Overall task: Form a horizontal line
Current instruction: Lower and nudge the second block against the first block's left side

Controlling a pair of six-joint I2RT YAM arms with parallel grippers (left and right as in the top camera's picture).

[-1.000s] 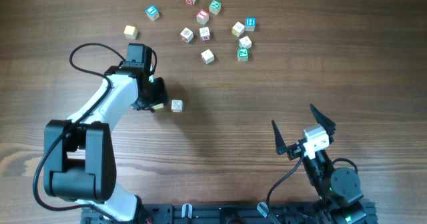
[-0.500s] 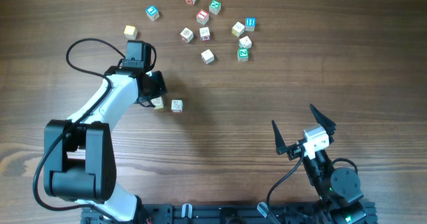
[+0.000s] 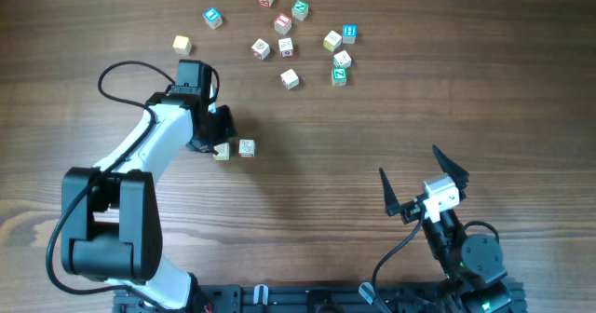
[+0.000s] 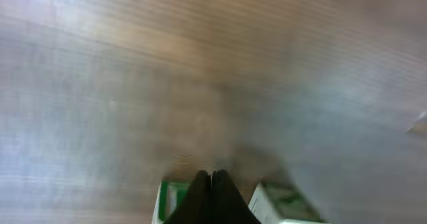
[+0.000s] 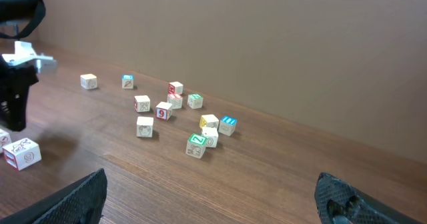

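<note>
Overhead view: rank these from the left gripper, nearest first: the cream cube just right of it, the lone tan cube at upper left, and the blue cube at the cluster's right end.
Measured from the left gripper:
1. the cream cube, right beside the fingers, on their right.
2. the tan cube, alone at upper left.
3. the blue cube, right end of the top cluster.

We read "9" on red-framed cube (image 5: 163, 111); green-framed cube (image 5: 195, 145) bears mark like "2" or "Z", we cannot tell which; other cube faces too small to read.

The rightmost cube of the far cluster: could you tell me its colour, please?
The cube is blue, clearest overhead.
</note>
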